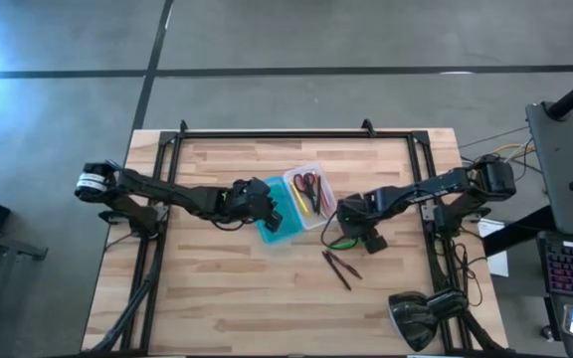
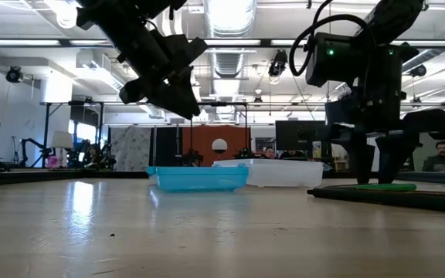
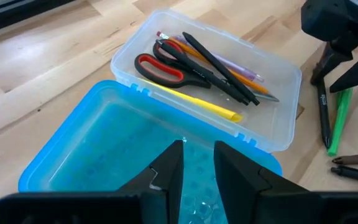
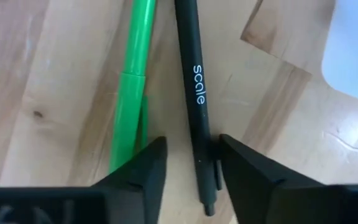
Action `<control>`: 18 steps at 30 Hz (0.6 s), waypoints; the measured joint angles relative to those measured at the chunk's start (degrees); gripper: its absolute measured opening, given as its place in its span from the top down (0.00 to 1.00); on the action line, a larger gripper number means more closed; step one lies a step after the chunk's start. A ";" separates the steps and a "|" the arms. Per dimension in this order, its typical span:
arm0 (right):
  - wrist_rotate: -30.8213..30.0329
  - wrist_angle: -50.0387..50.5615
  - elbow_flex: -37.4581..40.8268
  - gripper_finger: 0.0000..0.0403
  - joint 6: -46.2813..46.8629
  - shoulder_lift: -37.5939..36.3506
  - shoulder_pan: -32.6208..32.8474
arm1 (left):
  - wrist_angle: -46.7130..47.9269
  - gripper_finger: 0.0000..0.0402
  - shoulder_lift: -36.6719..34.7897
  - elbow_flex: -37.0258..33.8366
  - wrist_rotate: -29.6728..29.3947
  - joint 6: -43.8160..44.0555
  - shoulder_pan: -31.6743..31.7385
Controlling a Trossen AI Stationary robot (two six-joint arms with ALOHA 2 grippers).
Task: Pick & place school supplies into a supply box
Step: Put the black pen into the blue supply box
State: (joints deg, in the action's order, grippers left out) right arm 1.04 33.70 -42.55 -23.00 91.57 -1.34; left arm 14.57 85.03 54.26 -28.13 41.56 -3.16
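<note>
The supply box lies open mid-table: its clear tray [image 1: 309, 194] [image 3: 278, 71] holds red-handled scissors [image 3: 166, 65], a yellow pencil, a black pen and orange and pink pencils. The teal lid [image 1: 277, 227] [image 3: 92, 143] lies flat beside the tray. My left gripper [image 3: 197, 162] [image 2: 180, 104] hovers open above the lid. My right gripper [image 4: 192, 165] [image 1: 349, 227] is low at the table, open, with a finger on either side of a black pen [image 4: 194, 81]. A green pen [image 4: 132, 81] [image 1: 341, 242] lies just outside one finger. A brown pen and a black pen lie nearer the table's near edge.
A dark rounded object [image 1: 416, 318] sits at the table's near right corner. Black frame rails [image 1: 157, 199] run along the table's left, right and far sides. Bare wood [image 1: 227, 298] stretches toward the near and left edges.
</note>
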 joint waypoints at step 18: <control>0.19 1.85 0.67 0.96 11.41 -3.90 -0.06 | -0.02 0.82 0.00 -0.04 0.16 0.82 0.00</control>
State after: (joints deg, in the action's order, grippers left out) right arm 1.23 35.56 -41.88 -11.58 87.67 -1.40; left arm 14.55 85.03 54.22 -27.97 42.38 -3.16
